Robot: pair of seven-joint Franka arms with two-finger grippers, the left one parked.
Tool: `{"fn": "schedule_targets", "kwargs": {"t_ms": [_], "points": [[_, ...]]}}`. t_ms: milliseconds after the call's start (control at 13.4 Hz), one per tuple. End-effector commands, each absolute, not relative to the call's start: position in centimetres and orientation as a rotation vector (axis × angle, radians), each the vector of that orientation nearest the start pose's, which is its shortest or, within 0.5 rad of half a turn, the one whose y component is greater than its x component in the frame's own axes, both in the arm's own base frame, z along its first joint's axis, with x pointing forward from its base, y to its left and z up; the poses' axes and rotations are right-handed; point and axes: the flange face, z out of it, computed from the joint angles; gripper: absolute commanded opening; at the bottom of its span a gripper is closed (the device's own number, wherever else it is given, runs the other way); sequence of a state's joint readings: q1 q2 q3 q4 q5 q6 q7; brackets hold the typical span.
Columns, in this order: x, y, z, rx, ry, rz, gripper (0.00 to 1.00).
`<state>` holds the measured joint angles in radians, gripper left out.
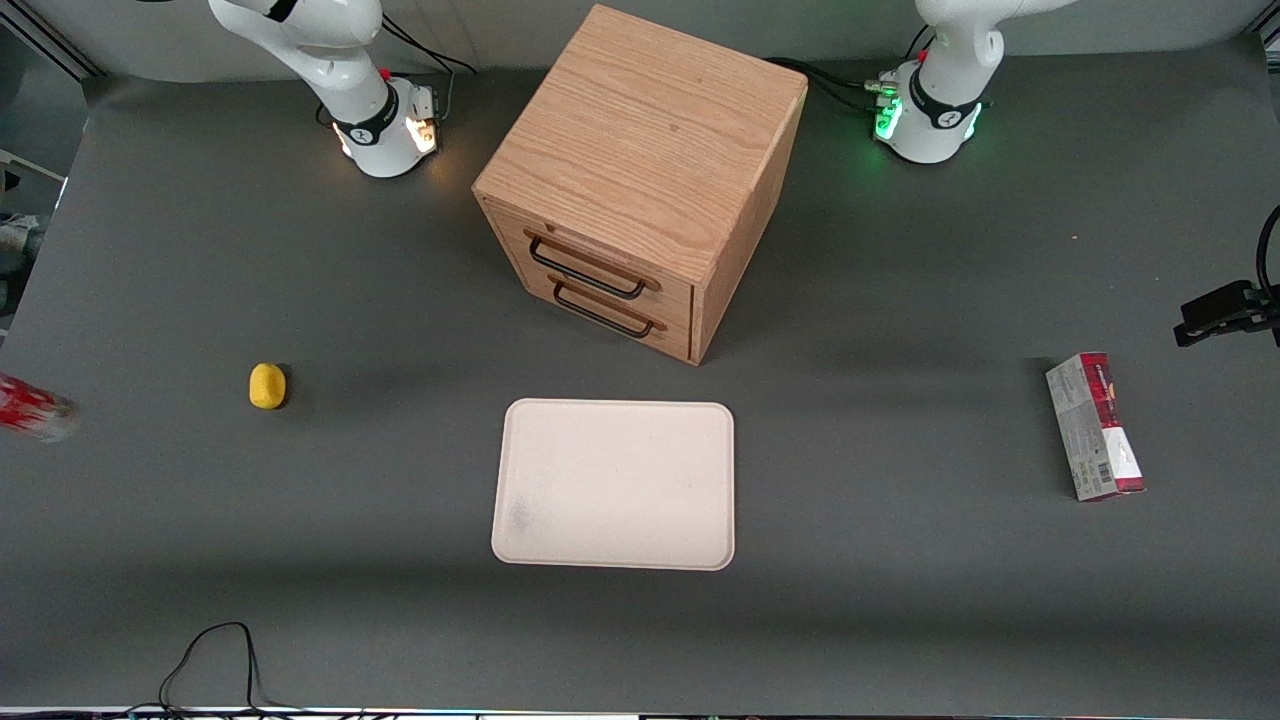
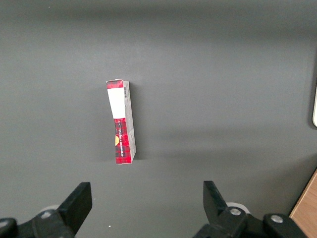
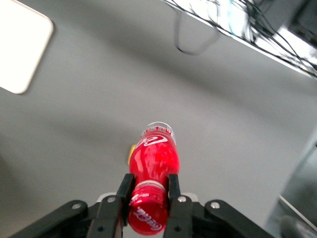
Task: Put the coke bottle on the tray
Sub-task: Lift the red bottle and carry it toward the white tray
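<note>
My right gripper (image 3: pixel 147 191) is shut on the coke bottle (image 3: pixel 153 158), its fingers (image 3: pixel 124 191) clamping the neck just under the red cap. The bottle hangs base-down above the grey table. In the front view only the blurred red bottle (image 1: pixel 32 408) shows, at the working arm's end of the table; the gripper itself is out of that view. The cream-white tray (image 1: pixel 615 485) lies flat near the table's middle, in front of the drawers, with nothing on it. Two rounded corners of the tray (image 3: pixel 20 49) show in the right wrist view.
A wooden two-drawer cabinet (image 1: pixel 640 180) stands farther from the front camera than the tray. A small yellow object (image 1: pixel 267 386) lies between bottle and tray. A red-and-grey carton (image 1: pixel 1095 426) lies toward the parked arm's end. Black cables (image 1: pixel 210 660) lie at the near edge.
</note>
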<state>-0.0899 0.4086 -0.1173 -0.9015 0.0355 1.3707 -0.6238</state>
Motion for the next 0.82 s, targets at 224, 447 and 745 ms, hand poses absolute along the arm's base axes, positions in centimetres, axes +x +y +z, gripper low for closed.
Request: {"fn": "schedule_targets", "kwargs": {"t_ms": [224, 447, 745], "points": [[64.1, 12.7, 67.2, -3.099, -0.558, -0.178, 0.0], [63.8, 22.7, 64.2, -3.08, -0.516, -0.192, 0.0], [62.3, 31.1, 61.1, -3.085, -0.43, -0.177, 0.0]]}}
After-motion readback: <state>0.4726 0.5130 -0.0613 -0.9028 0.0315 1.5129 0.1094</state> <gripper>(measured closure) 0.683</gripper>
